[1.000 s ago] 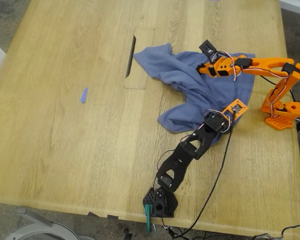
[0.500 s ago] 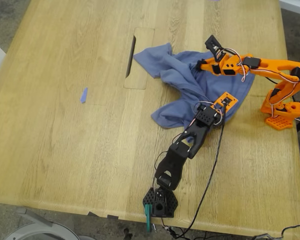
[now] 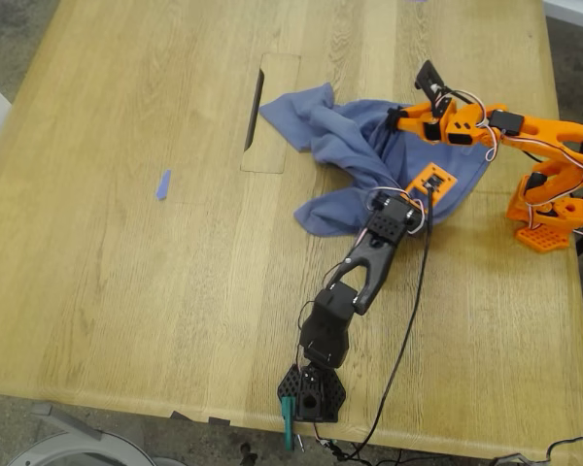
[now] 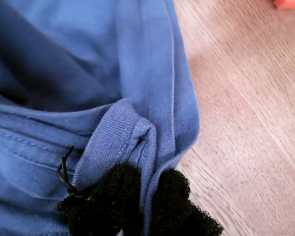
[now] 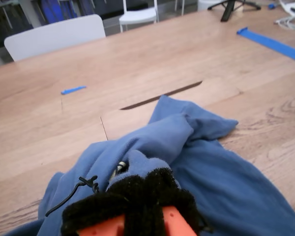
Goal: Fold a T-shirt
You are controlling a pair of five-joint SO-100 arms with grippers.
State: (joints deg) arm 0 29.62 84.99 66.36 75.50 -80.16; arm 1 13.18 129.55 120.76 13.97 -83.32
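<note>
T-shirt (image 3: 355, 155) bunched beside table slot (image 3: 254, 109)

no readable text, labels, brands or numbers on anything shown

My first gripper (image 4: 142, 196) is closed, its black padded fingers (image 4: 113, 194) pinching a ribbed hem fold of the T-shirt (image 4: 64, 73). It rides the black arm (image 3: 355, 282), which rises from a base at the table's near edge in the exterior view and stretches up toward the exterior view's right. My second gripper (image 5: 137, 194) is likewise clamped on a raised bunch of that cloth, carried by the orange arm (image 3: 525, 126) that reaches in horizontally from its base at the exterior view's right, wrist held above the fabric.
</note>
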